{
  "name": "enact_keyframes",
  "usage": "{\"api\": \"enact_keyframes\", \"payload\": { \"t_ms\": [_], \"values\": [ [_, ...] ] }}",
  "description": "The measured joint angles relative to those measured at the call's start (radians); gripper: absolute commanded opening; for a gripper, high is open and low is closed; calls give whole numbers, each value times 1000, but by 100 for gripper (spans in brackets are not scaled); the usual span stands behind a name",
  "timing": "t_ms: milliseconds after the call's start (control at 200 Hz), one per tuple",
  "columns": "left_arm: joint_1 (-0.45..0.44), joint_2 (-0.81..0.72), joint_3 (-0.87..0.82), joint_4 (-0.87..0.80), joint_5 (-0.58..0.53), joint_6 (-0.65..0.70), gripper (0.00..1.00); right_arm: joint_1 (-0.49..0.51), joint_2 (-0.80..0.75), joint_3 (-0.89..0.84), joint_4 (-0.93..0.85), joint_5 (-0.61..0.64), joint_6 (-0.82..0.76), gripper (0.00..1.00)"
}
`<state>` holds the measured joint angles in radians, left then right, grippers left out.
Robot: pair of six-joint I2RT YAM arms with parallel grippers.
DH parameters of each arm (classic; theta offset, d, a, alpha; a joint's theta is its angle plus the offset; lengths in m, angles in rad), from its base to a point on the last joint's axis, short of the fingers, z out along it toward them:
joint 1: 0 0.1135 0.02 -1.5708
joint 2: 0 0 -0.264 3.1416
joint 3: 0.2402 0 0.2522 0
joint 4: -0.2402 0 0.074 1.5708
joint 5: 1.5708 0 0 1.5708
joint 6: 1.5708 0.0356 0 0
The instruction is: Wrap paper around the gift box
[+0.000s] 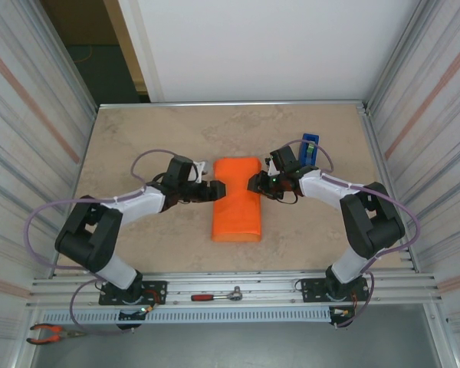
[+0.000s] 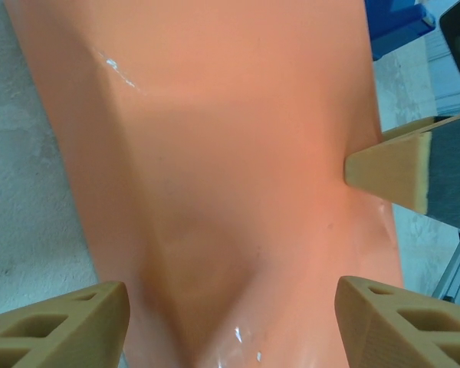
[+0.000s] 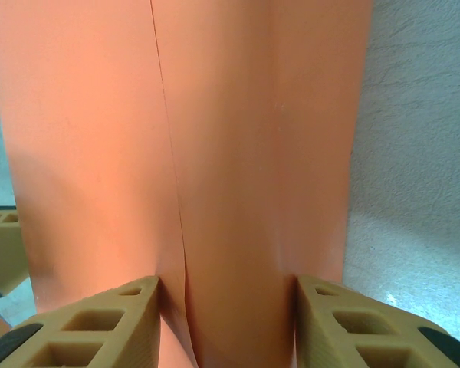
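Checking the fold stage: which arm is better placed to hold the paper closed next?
Probably right: the right gripper pinches the paper at its seam, while the left gripper stands open around it.

The folded bright orange paper sheet covers whatever lies inside. At its 2 o'clock the right arm hides part of a narrow blue tape dispenser.

- Blue tape dispenser, upright on the far right part of the table.
- Beige, stone-patterned table.
- Red-handled ratchet tool lying on a metal rail along the near edge.
- Orange-handled pliers in the near left corner, below the rail.
- Ribbed metal walls on both sides.
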<state>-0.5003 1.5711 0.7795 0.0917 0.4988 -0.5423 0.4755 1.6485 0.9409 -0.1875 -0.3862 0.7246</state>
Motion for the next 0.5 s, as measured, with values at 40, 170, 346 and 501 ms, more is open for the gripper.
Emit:
{"api": "enact_keyframes", "payload": {
  "t_ms": [40, 170, 346, 501],
  "values": [
    [-3, 14, 4, 5, 0, 5, 73, 0, -1, -1, 2, 0, 0, 42],
    [-15, 39, 12, 10, -13, 26, 74, 0, -1, -3, 4, 0, 0, 42],
    [-36, 66, 13, 19, -43, 43, 77, 0, -2, -3, 4, 0, 0, 42],
    [-45, 75, 13, 22, -62, 45, 75, 0, -2, -3, 5, -1, 0, 42]
  ]
}}
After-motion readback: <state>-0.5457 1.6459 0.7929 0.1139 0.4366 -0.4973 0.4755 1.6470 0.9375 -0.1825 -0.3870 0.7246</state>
